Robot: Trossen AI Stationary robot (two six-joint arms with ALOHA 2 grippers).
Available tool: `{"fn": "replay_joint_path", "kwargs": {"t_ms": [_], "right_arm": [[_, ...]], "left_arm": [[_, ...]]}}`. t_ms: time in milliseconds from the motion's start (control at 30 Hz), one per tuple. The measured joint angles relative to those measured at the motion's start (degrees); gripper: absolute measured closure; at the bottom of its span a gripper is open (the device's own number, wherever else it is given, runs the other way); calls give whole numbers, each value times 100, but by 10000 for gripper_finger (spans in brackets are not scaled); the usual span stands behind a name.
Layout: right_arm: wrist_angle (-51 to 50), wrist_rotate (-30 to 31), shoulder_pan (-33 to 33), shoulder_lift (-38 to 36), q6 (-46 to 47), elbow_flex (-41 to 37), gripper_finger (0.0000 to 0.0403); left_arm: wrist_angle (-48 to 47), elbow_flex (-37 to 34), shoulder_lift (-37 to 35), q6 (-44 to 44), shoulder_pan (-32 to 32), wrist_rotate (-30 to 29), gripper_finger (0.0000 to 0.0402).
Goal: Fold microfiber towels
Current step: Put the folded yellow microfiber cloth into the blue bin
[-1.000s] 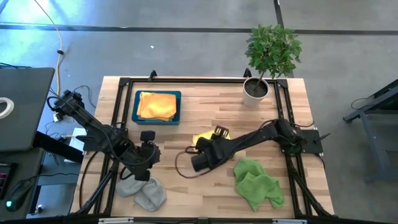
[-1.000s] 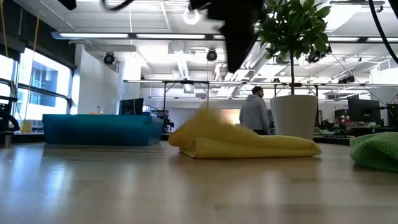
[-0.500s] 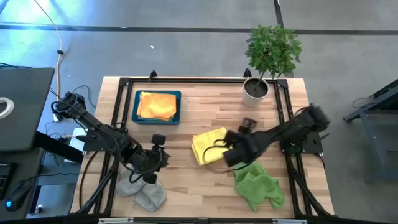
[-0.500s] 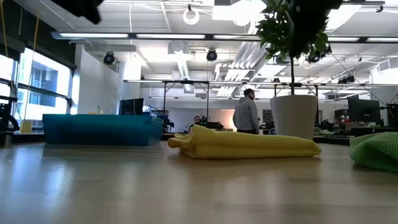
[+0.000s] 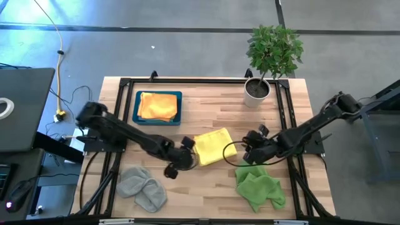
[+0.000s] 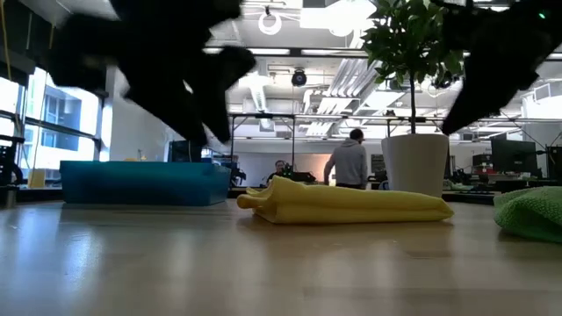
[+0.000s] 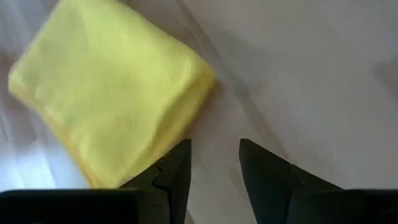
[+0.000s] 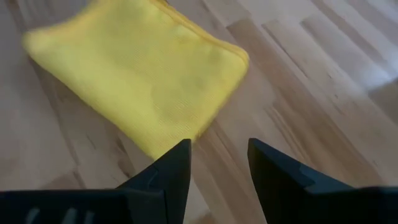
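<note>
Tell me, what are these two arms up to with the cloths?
They are folding towels. A folded yellow towel lies mid-table. The left gripper and right gripper flank it, open and empty. An orange towel sits in the blue tray. Grey and green towels wait crumpled.

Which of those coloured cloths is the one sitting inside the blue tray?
The orange towel. It alone lies folded in the teal tray at the table's far left. The yellow towel, grey towel and green towel all rest directly on the wood.
</note>
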Motion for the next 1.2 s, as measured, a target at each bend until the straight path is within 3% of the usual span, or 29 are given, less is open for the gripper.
{"fn": "replay_joint_path", "kwargs": {"t_ms": [300, 467, 667, 767, 967, 1200], "right_arm": [[296, 11, 7, -651, 207, -885, 250], [320, 60, -19, -714, 158, -1002, 250], [59, 137, -47, -711, 113, -998, 250], [101, -347, -47, -711, 71, -998, 250], [83, -1051, -47, -713, -43, -998, 250], [80, -1292, -47, -712, -50, -998, 250]], "left_arm": [[1066, 246, 1168, 1011, 620, -60, 275], [1197, 304, 1416, 1384, 874, 131, 275], [1276, 333, 1523, 1172, 1175, 553, 277], [1288, 353, 1571, 962, 1306, 909, 299], [1170, 352, 1578, 724, 1443, 1521, 392], [922, 409, 1469, 38, 1467, 1510, 398]]}}
